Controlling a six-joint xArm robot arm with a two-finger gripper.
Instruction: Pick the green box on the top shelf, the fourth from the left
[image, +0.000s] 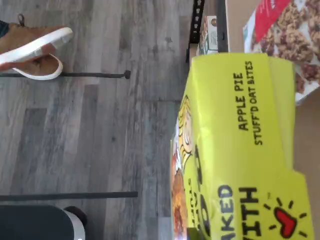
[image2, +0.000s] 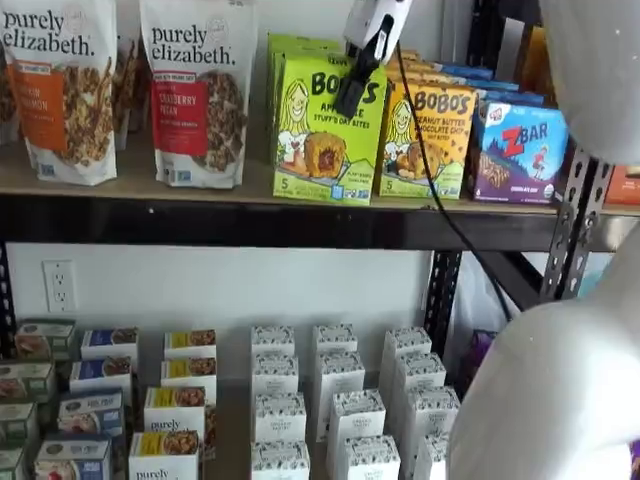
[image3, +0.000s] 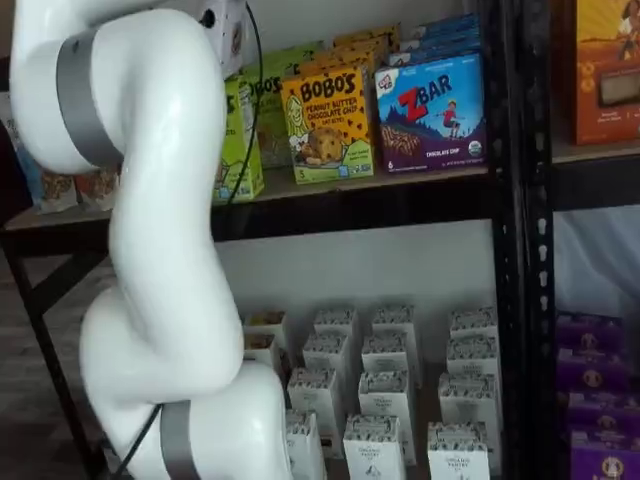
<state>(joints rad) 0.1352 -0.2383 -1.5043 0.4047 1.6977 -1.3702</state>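
Note:
The lime-green Bobo's Apple Pie box (image2: 322, 135) stands upright at the front of the top shelf (image2: 150, 218), between a granola bag and a yellow-orange Bobo's box. My gripper (image2: 349, 104) hangs from above. One black finger lies over the box's upper front face, near its right side. The other finger is hidden, so I cannot tell whether the gripper holds the box. The right half of the wrist view is mostly filled by the box's top and front (image: 240, 150). In a shelf view my white arm covers the gripper and most of the green box (image3: 240, 140).
Purely Elizabeth bags (image2: 195, 90) stand left of the green box. The yellow-orange Bobo's box (image2: 425, 140) and blue ZBar box (image2: 520, 150) stand right of it. Small white boxes (image2: 340, 400) fill the lower shelf. A shoe (image: 35, 50) shows on the wood floor.

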